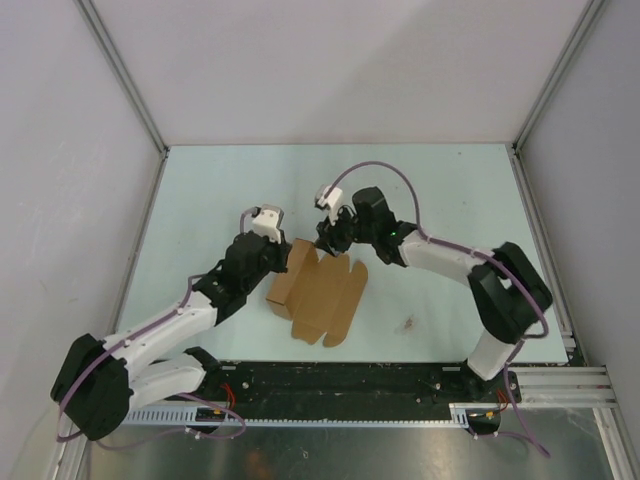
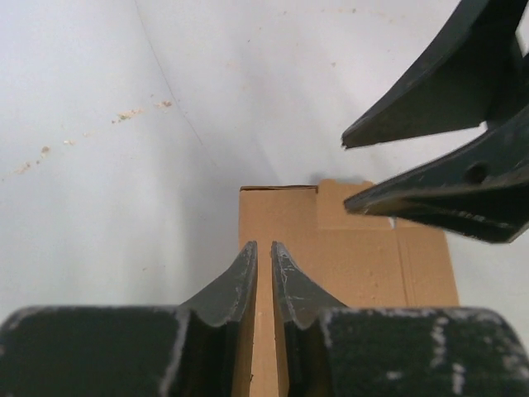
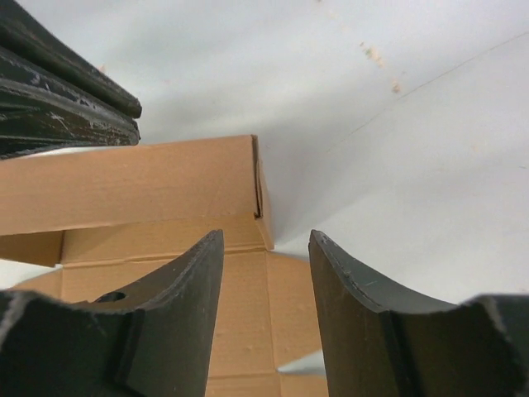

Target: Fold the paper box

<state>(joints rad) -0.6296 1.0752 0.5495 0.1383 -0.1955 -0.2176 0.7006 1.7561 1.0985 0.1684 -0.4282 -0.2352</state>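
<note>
Top external: pale green tabletop (image 1: 440, 190), boxed in by white walls (image 1: 340, 70) on aluminium posts (image 1: 122, 72). Small dark stain (image 1: 407, 323) towards the near right corner. Paper box (image 1: 318, 298), part folded, lies mid-tabletop, closer to the near edge, between both arms. Left pincer (image 2: 264, 248) nearly shut but empty, at the box's left side. Right pincer (image 3: 266, 240) released, jaws apart, over the box's far edge; contact cannot be told.

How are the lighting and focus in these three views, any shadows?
Top view: even, diffuse light, sharp, faint shadow by the paper box. Left wrist view: left hand soft and dark up close, box crisp. Right wrist view: right hand blurred, grey shadow beside the box.
</note>
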